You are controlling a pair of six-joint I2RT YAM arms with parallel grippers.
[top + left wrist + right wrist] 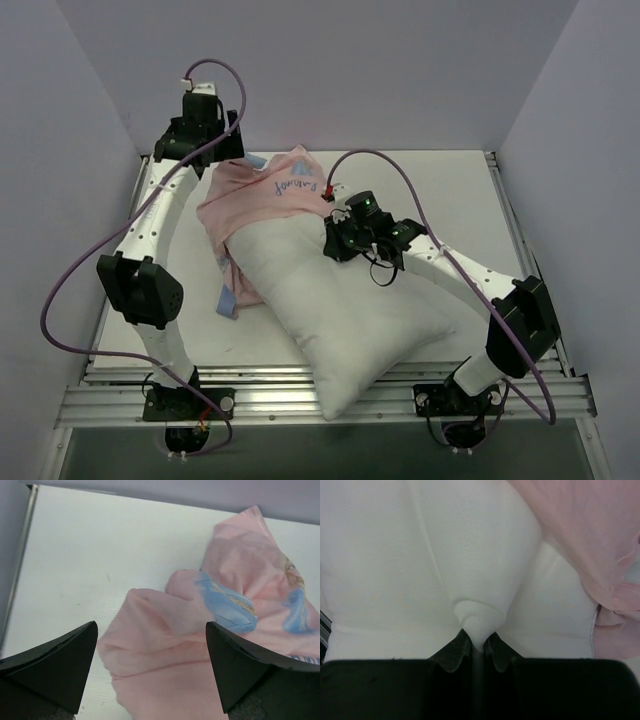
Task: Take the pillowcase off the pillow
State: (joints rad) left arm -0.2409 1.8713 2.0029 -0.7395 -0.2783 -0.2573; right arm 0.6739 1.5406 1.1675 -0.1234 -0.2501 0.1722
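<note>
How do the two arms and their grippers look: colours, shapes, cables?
The left arm and right arm have white links and black joint housings, each with a looping purple cable. The left gripper and right gripper have black wedge-shaped fingers. A green light glows on the right wrist.

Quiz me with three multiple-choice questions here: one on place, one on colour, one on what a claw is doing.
1. Which end of the pillow does the pillowcase cover? A the end near the arm bases; B the far end; C neither.
2. The pillowcase mostly shows: A green; B black; C pink.
3. The right gripper is: A shut on the pillow; B wide open; C holding the pillowcase.
Answers: B, the overhead view shows it bunched at the far end; C, pink fabric fills the views; A, white fabric is pinched in its jaws.
</note>
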